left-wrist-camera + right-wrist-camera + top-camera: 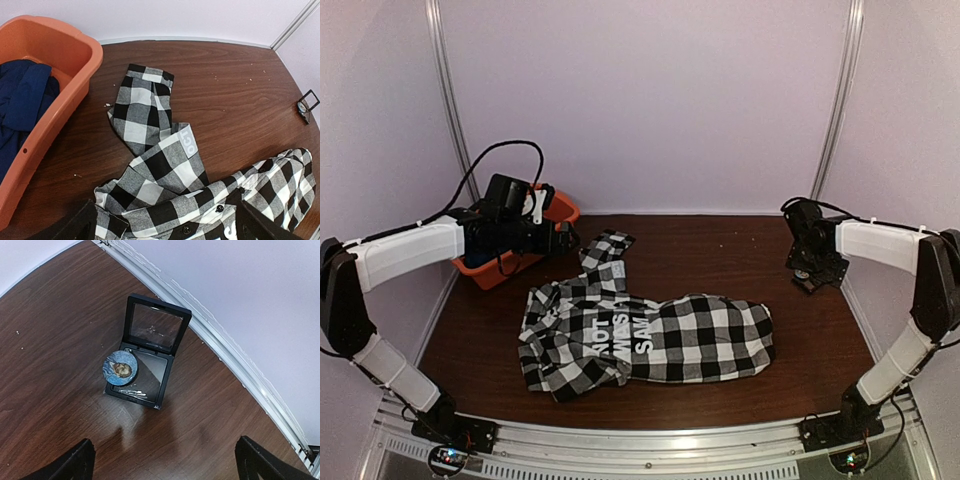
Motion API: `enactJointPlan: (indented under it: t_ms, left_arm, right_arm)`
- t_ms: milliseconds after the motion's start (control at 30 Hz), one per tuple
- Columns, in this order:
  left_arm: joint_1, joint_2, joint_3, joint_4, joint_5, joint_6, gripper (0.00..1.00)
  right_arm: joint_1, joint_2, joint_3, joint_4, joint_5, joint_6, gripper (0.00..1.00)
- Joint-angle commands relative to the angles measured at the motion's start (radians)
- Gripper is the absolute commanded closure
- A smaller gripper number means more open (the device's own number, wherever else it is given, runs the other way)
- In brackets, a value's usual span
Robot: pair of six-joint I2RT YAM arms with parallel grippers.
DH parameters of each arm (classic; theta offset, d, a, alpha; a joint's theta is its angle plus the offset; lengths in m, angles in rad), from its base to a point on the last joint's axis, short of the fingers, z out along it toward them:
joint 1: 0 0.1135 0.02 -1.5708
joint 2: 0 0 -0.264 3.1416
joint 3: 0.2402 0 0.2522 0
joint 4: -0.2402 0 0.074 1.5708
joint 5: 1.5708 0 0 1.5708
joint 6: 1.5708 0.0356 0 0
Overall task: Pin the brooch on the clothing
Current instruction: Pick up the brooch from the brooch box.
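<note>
Both arms [405, 250] [880, 243] hover, jaws spread wide

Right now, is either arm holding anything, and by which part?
Nothing is held. The left fingers stand open over the checked shirt; the right fingers are open, clear of the brooch.

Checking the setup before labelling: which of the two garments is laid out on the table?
The black-and-white checked shirt, spread on the brown table. The dark navy garment is bundled inside the orange tub instead.
</note>
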Motion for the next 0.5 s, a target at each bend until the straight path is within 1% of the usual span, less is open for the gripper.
enactJointPlan:
  t_ms: [0,133,333,467]
  left_arm:
    - [-0.005,-0.004,0.002,0.022,0.009,-0.019,0.02]
    - [-0.005,0.004,0.0,0.023,0.008,-0.023,0.02]
    - [-0.005,0.01,0.0,0.023,0.02,-0.023,0.02]
    - [-0.005,0.004,-0.003,0.028,0.016,-0.023,0.02]
  right_arm:
    - [-0.019,0.028,0.033,0.001,-0.04,-0.009,0.0]
    - [-0.038,0.067,0.084,-0.046,-0.067,-0.01,0.0]
    - [-0.056,0.079,0.104,-0.055,-0.066,-0.022,0.0]
    - [-0.061,0.117,0.122,-0.055,-0.063,-0.03,0.0]
